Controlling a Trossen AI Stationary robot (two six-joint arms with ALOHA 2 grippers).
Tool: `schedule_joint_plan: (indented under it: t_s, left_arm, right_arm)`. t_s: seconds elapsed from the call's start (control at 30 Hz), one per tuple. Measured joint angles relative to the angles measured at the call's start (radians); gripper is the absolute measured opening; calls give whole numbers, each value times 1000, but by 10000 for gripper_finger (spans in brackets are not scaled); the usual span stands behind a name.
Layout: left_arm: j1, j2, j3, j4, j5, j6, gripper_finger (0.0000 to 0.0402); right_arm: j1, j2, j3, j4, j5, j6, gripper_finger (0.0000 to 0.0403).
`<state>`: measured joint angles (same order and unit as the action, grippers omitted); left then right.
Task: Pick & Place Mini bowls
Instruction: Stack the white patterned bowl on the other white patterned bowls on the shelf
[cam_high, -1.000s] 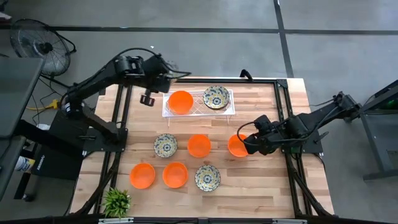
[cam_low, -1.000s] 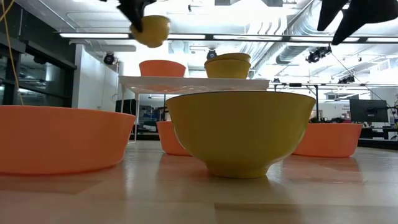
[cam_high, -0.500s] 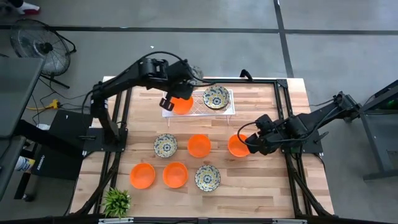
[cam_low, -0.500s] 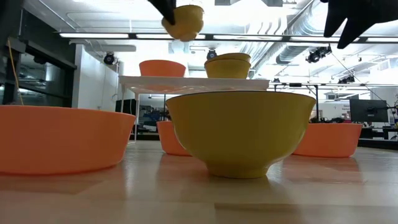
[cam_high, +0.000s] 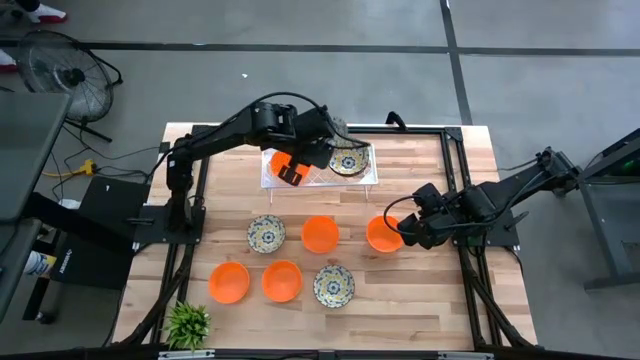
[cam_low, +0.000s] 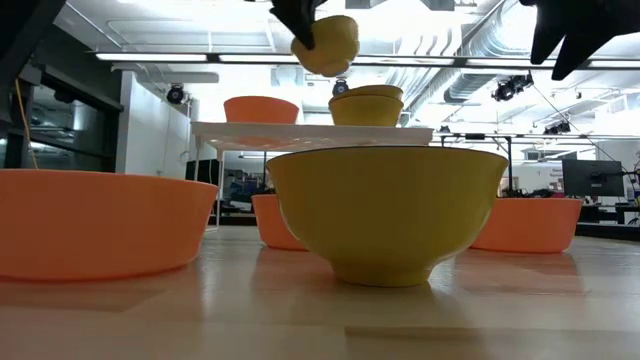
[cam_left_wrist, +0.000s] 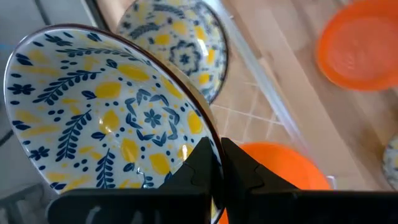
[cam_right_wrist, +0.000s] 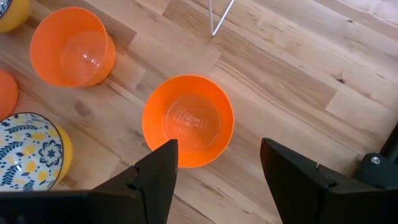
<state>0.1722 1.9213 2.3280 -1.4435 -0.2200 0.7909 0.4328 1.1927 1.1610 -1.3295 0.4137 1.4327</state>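
Observation:
My left gripper (cam_left_wrist: 217, 163) hangs over the white tray (cam_high: 322, 183), shut on a cream mini bowl with blue and yellow flowers (cam_left_wrist: 106, 118); its yellow underside (cam_low: 328, 44) shows in the low view. On the tray rest a stack of two other patterned bowls (cam_high: 348, 159) and an orange bowl (cam_left_wrist: 280, 177). My right gripper (cam_right_wrist: 214, 180) stands open above an orange bowl (cam_right_wrist: 188, 121) on the table's right side, touching nothing. My left gripper pinches the patterned bowl's rim (cam_left_wrist: 207, 132) at one spot, one finger inside the bowl and one outside. The fingers slant down from above. The bowl is lifted clear above the tray and tilted.
On the table stand more bowls: patterned (cam_high: 266, 233), orange (cam_high: 320, 233), orange (cam_high: 229, 282), orange (cam_high: 282, 281), patterned (cam_high: 333, 285). A small plant (cam_high: 187, 323) sits at the near left corner. The tray stands raised on thin legs (cam_right_wrist: 221, 18).
My left gripper has carried the patterned bowl toward the table's right edge, from beside the tray's left end to above its middle. The bowl has stayed lifted and tilted in the hold.

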Motion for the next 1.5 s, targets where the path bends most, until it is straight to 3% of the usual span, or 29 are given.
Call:
schedule_joint_plan:
  t_s: [0.13, 0.4, 0.5, 1.5]
  left_arm:
    - [-13, 26, 3, 77, 15, 51, 5]
    - [-22, 67, -4, 25, 20, 230, 5]
    - [-25, 96, 4, 118, 16, 303, 5]
    - [-6, 148, -1, 144, -43, 363, 5]
  right_arm:
    - [0, 0, 0, -9, 0, -19, 216]
    - [0, 0, 0, -13, 2, -57, 216]
    - [0, 0, 0, -12, 2, -72, 216]
    - [0, 0, 0, -12, 6, -133, 216]
